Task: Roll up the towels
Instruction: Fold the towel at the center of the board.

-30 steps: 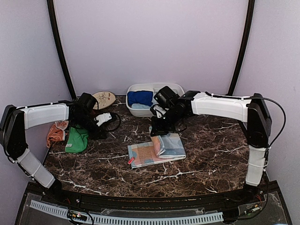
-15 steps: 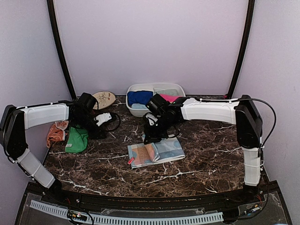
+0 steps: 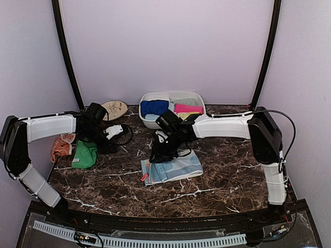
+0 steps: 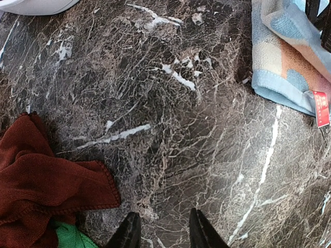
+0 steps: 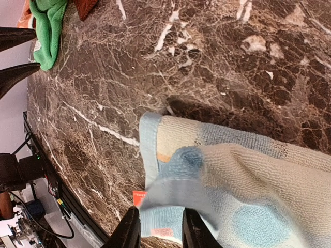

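Note:
The pale towel with blue dots on peach (image 3: 176,168) lies mid-table, one layer folded over toward its left end. My right gripper (image 3: 156,155) is at that left end, opening to release the lifted edge of the towel (image 5: 217,181), which sits between its fingertips (image 5: 160,232). My left gripper (image 3: 106,144) is open and empty low over bare marble (image 4: 161,235). A rust-brown towel (image 4: 41,191) and a green towel (image 3: 84,154) lie crumpled just left of it. The dotted towel's corner with its red tag (image 4: 320,108) shows in the left wrist view.
A white oval tub (image 3: 173,94) at the back holds royal blue (image 3: 154,107), pink (image 3: 187,108) and light blue (image 3: 155,117) towels. A cream leaf-pattern plate (image 3: 115,109) stands at the back left. An orange-peach cloth (image 3: 62,146) lies at the table's left edge.
My right gripper has moved left across the dotted towel, carrying its edge over from the right side to the left end. The left arm has not moved.

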`<action>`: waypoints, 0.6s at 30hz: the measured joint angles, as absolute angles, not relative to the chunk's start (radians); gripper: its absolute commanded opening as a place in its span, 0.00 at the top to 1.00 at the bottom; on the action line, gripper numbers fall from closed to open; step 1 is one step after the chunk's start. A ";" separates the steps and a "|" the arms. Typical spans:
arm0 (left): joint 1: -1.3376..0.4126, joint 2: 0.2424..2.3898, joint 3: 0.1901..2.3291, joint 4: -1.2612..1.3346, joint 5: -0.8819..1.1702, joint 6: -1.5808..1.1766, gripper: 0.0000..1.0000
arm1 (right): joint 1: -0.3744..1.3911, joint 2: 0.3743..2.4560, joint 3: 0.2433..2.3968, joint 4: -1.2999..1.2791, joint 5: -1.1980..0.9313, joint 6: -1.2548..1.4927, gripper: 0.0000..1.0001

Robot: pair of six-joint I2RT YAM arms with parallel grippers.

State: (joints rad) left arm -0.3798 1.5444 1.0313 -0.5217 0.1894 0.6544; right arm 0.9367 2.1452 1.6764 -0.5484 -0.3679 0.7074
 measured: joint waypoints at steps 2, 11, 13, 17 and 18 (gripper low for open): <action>-0.380 1.545 1.031 -0.522 0.190 0.654 0.66 | 0.937 2.145 1.675 -0.523 -0.376 0.722 0.72; -0.380 1.547 1.031 -0.522 0.190 0.654 0.66 | 0.940 2.145 1.663 -0.409 -0.445 0.785 0.64; -0.380 1.549 1.031 -0.522 0.191 0.654 0.66 | 0.939 2.141 1.663 -0.398 -0.458 0.788 0.64; -0.380 1.561 1.031 -0.522 0.203 0.654 0.66 | 0.917 2.076 1.608 -0.381 -0.464 0.785 0.72; -0.380 1.567 1.032 -0.522 0.210 0.653 0.66 | 0.905 2.043 1.574 -0.375 -0.466 0.784 0.75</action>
